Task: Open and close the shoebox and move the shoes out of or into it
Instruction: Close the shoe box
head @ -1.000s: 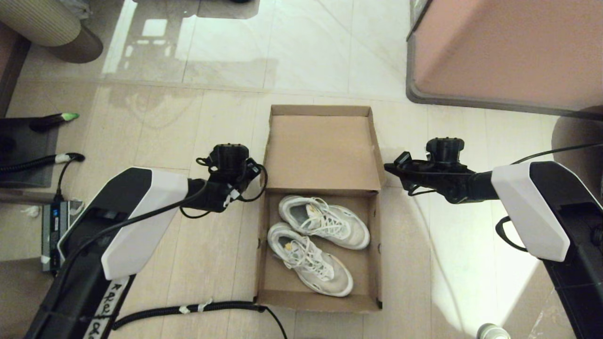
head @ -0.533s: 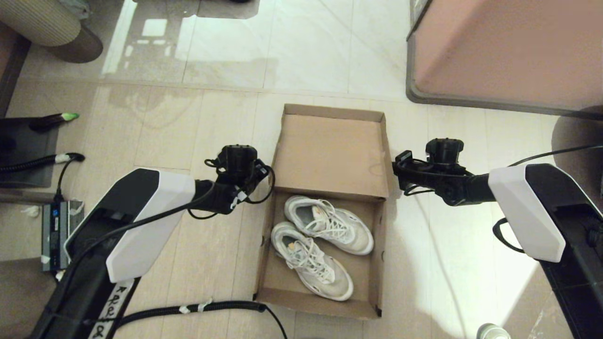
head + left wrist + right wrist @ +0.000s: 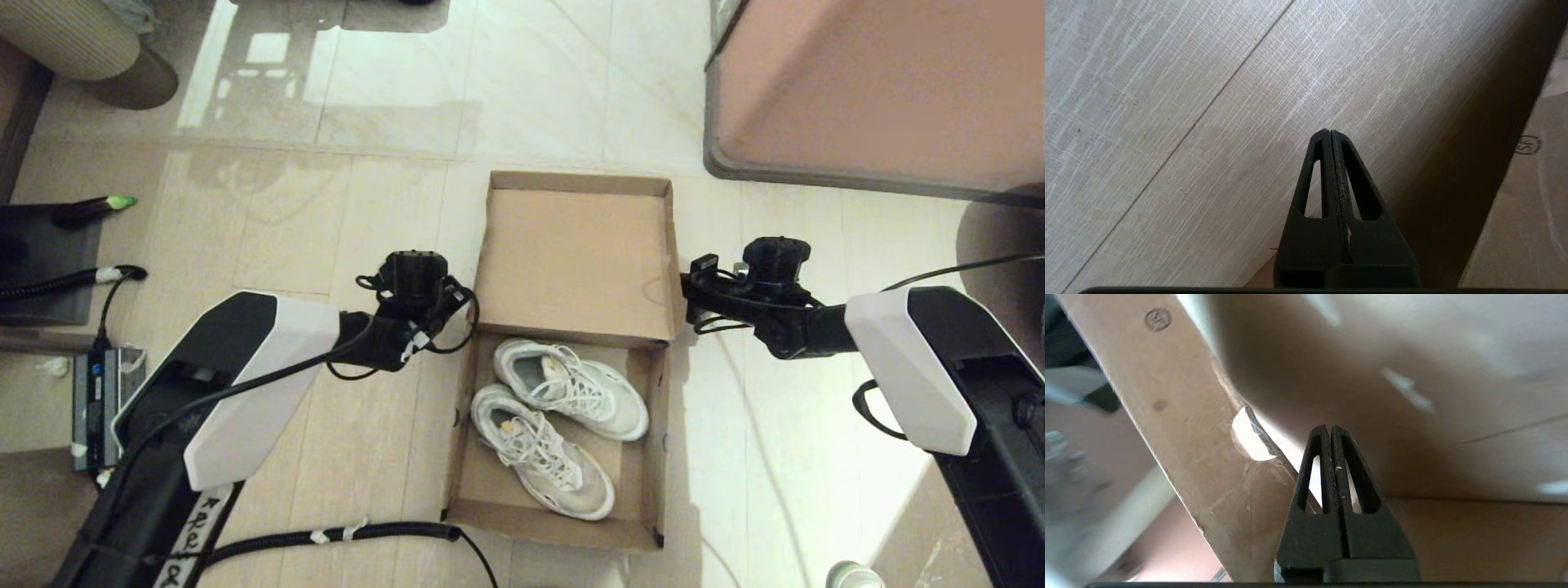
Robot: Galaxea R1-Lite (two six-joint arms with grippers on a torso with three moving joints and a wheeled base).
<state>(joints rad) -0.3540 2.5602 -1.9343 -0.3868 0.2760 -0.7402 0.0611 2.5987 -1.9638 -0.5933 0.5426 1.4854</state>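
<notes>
The brown cardboard shoebox [image 3: 649, 425] lies open on the floor. Its hinged lid [image 3: 580, 253] is swung up and back, showing its bare inner face. Inside lie two white lace-up sneakers, one further back [image 3: 571, 388] and one nearer the front [image 3: 543, 453]. My left gripper [image 3: 418, 282] hangs shut just left of the box near the hinge, above bare floor [image 3: 1329, 131]. My right gripper [image 3: 700, 287] is shut with nothing in it, close against the lid's right side flap [image 3: 1208, 457], next to the flap's half-round notch [image 3: 1329, 427].
A large pinkish-brown block with a dark rim [image 3: 882, 90] stands at the back right. A black corrugated cable [image 3: 326, 535] runs along the floor to the box's front left corner. A power strip [image 3: 90, 392] and dark mat [image 3: 41, 261] lie at the left.
The box has slid and turned a little to the right, and the lid's far edge has moved further back. My left gripper has shifted right after it. The right gripper has turned noticeably.
</notes>
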